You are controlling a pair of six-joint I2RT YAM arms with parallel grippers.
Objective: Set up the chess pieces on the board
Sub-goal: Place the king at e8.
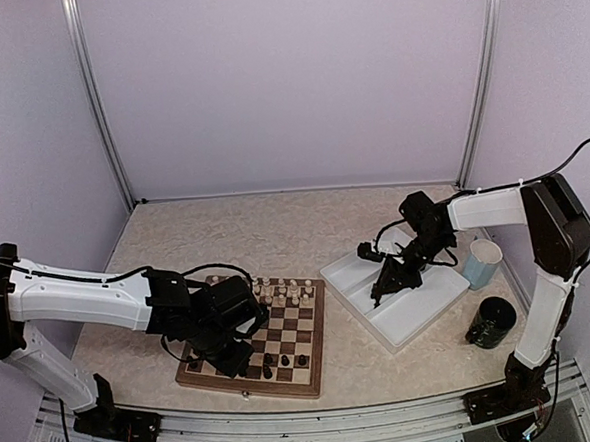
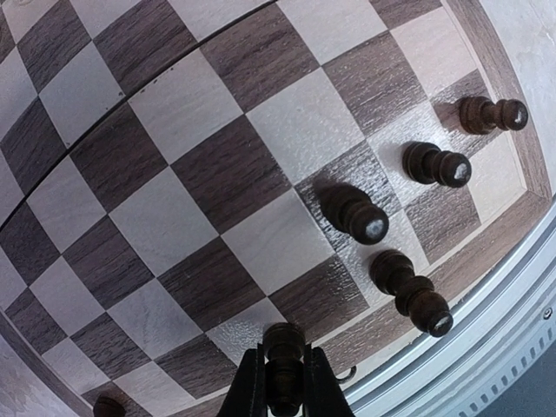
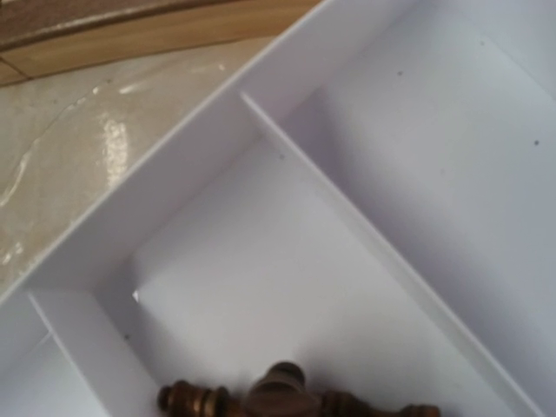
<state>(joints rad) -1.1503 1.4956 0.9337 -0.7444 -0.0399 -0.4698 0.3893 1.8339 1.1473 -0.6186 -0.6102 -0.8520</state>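
Note:
The wooden chessboard lies in front of the left arm. Cream chess pieces stand along its far rows, and a few dark ones stand near its front edge. My left gripper is low over the board's near left part. In the left wrist view it is shut on a dark piece that stands on or just above a light square by the board rim. Several dark pieces stand to its right. My right gripper hangs low in the white tray. Its fingers are out of the right wrist view. Dark brown pieces lie at the bottom edge of a tray compartment.
A pale blue cup and a black cup stand right of the tray. An aluminium rail runs just beyond the board's near rim. The enclosure walls close in the back and sides.

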